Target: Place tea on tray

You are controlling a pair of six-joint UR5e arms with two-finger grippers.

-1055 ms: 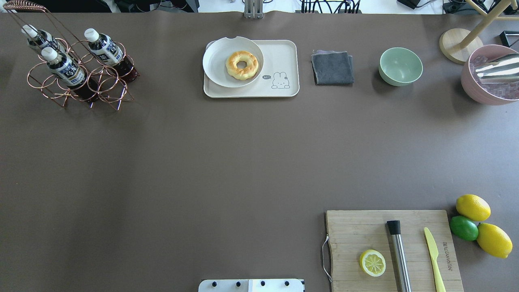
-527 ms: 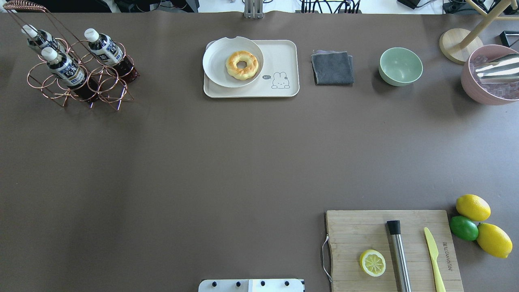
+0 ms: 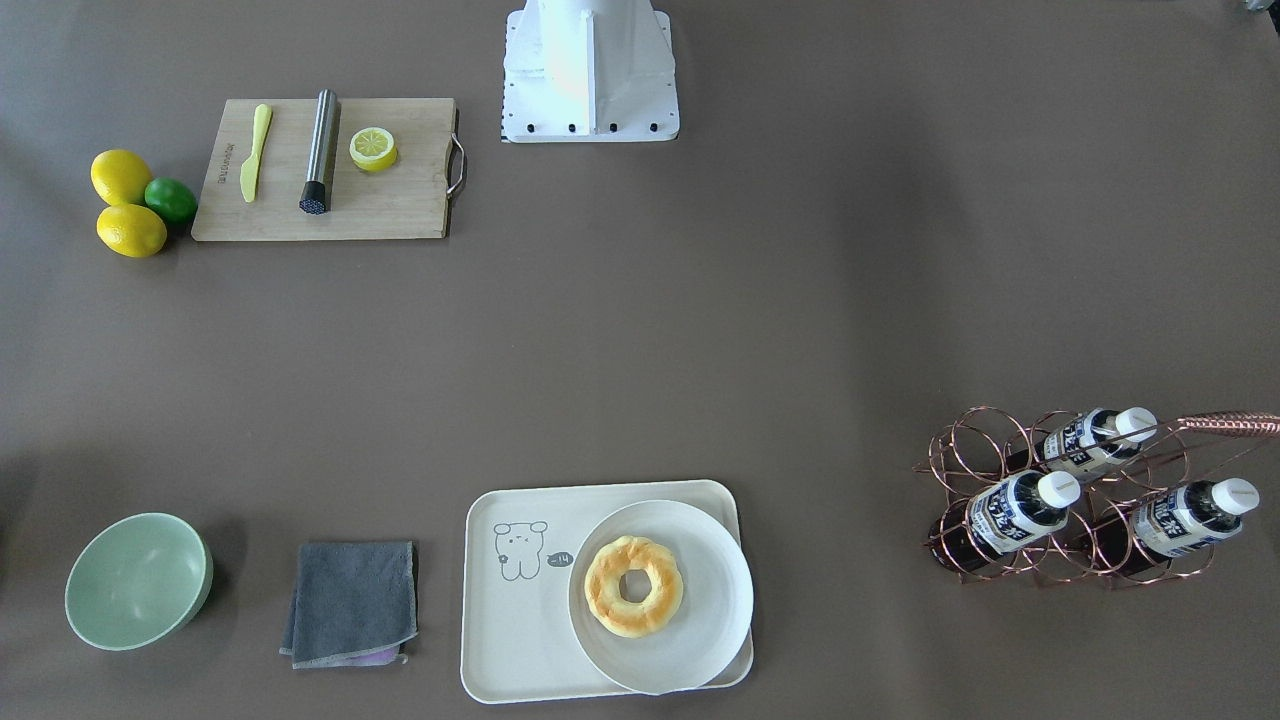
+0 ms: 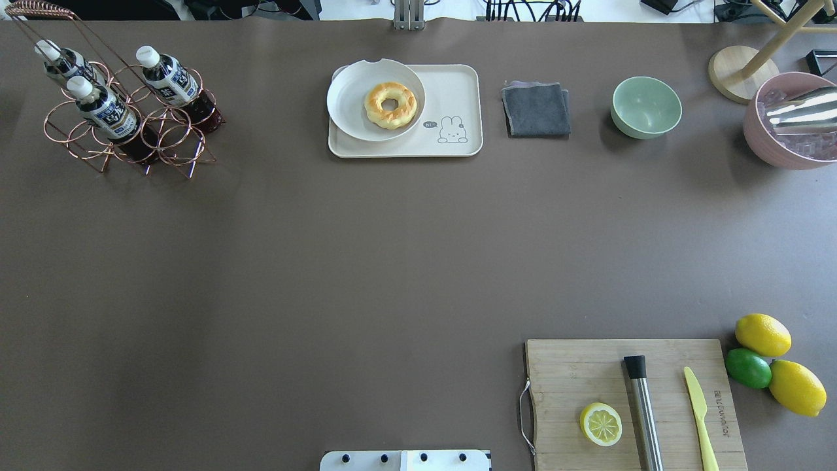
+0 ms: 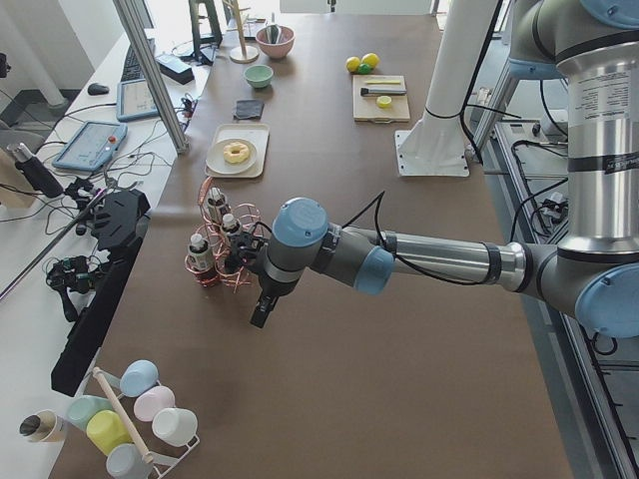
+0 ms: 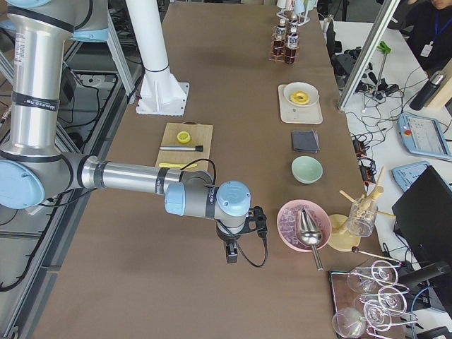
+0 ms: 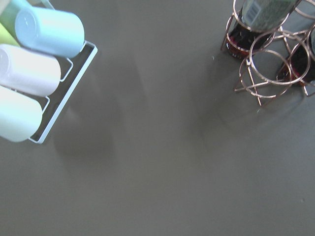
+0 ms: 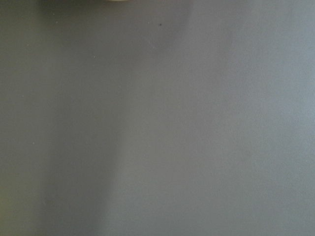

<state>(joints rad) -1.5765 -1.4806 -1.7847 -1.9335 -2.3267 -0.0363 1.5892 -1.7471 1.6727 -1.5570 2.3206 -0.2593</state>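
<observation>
left gripper [image 5: 261,311] high near tea [image 5: 199,250] | right gripper [image 6: 230,252] points down | spread or closed: cannot tell

Matt brown table cover [image 4: 392,261], shiny copper wire rack [image 4: 173,134], clear plastic tea bottles [image 4: 108,111], matt cream plastic tray [image 4: 458,85], wooden board [image 4: 575,366], soft grey cloth [image 4: 536,109]

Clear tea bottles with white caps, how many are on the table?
3, all in the copper wire rack: far-left tea bottle, nearer tea bottle, right-hand tea bottle. None seems hidden.
</observation>
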